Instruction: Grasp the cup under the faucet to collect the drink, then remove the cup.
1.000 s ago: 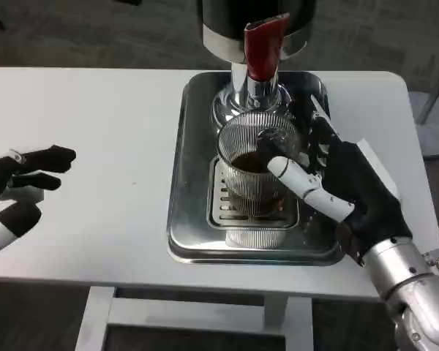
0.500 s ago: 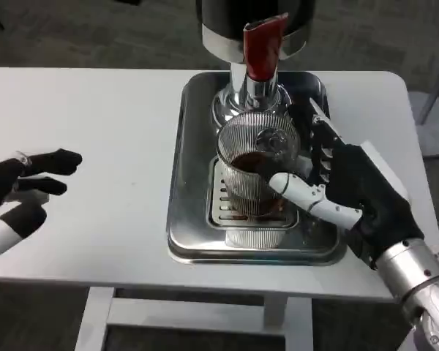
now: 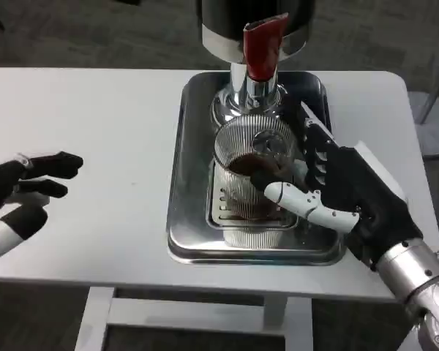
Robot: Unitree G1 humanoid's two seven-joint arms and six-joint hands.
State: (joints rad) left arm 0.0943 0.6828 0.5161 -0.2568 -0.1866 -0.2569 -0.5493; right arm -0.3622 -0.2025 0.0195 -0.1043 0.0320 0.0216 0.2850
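White table [image 3: 95, 131] carries everything, w/ a steel drip tray [image 3: 186, 175] set mid-table under the dispenser [image 3: 256, 25]. Dispenser's red tap lever [image 3: 263, 44] sits above the chrome faucet [image 3: 254, 91].

Right hand [image 3: 336, 194] is open round the ribbed glass cup [image 3: 252, 164] from the robot's right side: thumb across the front of the cup, other fingers [image 3: 316, 150] behind it, but it's not yet gripping the cup. Cup stands on the tray's slotted grate [image 3: 223, 201], directly below the faucet, w/ dark drink inside, roughly half full by the look of it.

Vs a sec ago: right hand has edged slightly further round the cup, thumb now lying nearly flat across the front rather than angled up; forearm [image 3: 417, 281] has dropped toward the frame's lower right. Cup looks a touch nearer the camera and shifted left, but hard to be sure. Drink level approx the same. No stream visible from the faucet, though it's too small to rule out.

Left hand [image 3: 22, 190] hovers over the table's left edge, well apart from the tray, fingers spread, holding nothing; barely moved.

Meaning: hand is still moving into place to grasp and filling seems about done, so the remaining step is prob. closing the grip and drawing the cup out from under the faucet. Risk: slosh if tilted.
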